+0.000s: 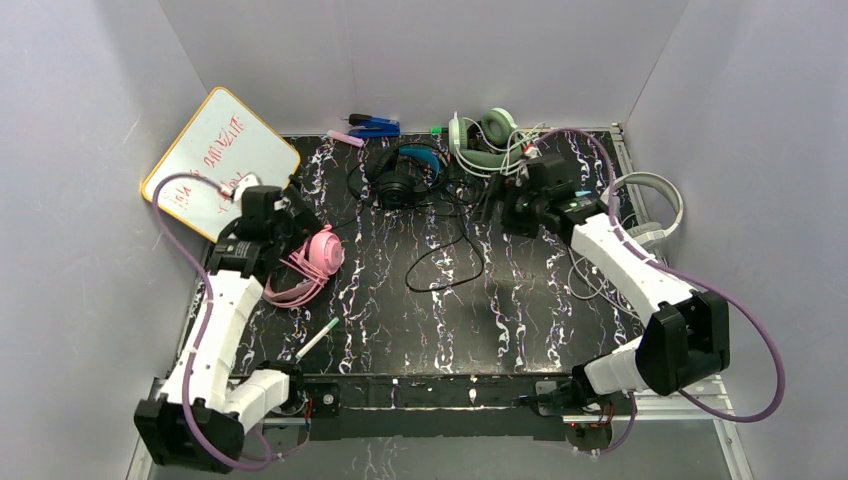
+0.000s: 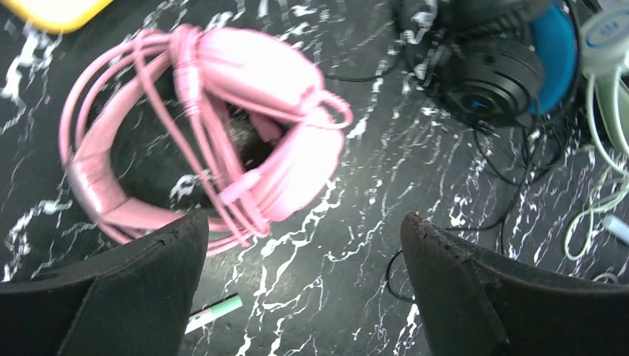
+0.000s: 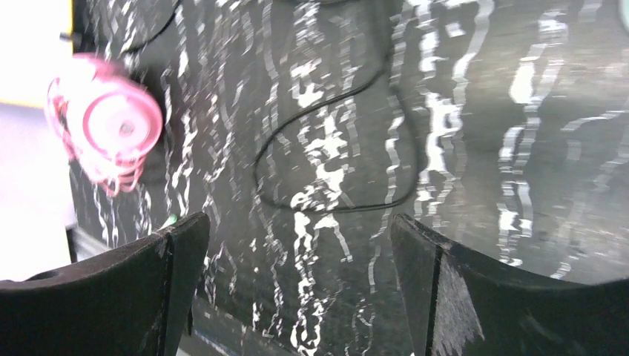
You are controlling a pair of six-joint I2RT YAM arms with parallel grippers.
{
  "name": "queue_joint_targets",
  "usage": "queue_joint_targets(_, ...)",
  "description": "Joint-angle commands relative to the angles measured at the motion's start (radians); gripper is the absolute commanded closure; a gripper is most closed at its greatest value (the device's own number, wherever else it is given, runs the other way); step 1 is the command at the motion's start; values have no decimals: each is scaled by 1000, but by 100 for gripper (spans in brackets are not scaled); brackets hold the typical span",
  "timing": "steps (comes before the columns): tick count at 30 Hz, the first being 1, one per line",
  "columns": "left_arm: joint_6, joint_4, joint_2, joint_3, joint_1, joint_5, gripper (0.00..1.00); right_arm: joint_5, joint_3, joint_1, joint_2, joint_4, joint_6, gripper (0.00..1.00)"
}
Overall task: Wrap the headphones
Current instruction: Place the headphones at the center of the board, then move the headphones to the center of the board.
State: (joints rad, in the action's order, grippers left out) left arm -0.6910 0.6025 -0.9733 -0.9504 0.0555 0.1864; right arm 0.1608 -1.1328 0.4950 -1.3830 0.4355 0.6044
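Note:
The pink headphones (image 1: pixel 310 262) lie on the left of the black marbled table, with their cord wound round the band; they also show in the left wrist view (image 2: pixel 222 126) and the right wrist view (image 3: pixel 111 126). The black-and-blue headphones (image 1: pixel 405 175) (image 2: pixel 512 67) lie at the back centre, and their thin black cord (image 1: pixel 450 265) (image 3: pixel 326 170) trails loose in loops. The green headset (image 1: pixel 485 140) lies to their right with its cord in a tangle. My left gripper (image 1: pixel 292 232) (image 2: pixel 304 219) is open and empty, just above the pink headphones. My right gripper (image 1: pixel 503 208) (image 3: pixel 300 219) is open and empty, near the black-and-blue pair.
A yellow-framed whiteboard (image 1: pixel 220 160) leans at the back left. A green-tipped marker (image 1: pixel 317 338) (image 2: pixel 215 313) lies near the front left. A blue tool (image 1: pixel 372 125) lies at the back edge. A white headband (image 1: pixel 650 205) sits off the table's right edge.

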Motion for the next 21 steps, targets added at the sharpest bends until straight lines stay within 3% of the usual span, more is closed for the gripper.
queue_joint_targets(1,100,37,-103,-142,163,174,2,38,1,-101,31,63,-28,1)
queue_joint_targets(4,223,11,-221,-226,262,199,2,-15,7,-108,68,64,-40,1)
queue_joint_targets(6,313,-9,-299,-282,301,132,2,-21,11,-111,91,60,-43,1)
queue_joint_targets(9,408,-48,-419,-355,324,-38,2,24,9,-112,118,59,-70,1)
queue_joint_targets(15,505,-218,-607,-480,375,-72,2,37,-15,-113,174,113,-136,1)
queue_joint_targets(21,653,-286,-843,-704,403,-274,2,124,6,-112,273,95,-216,1)
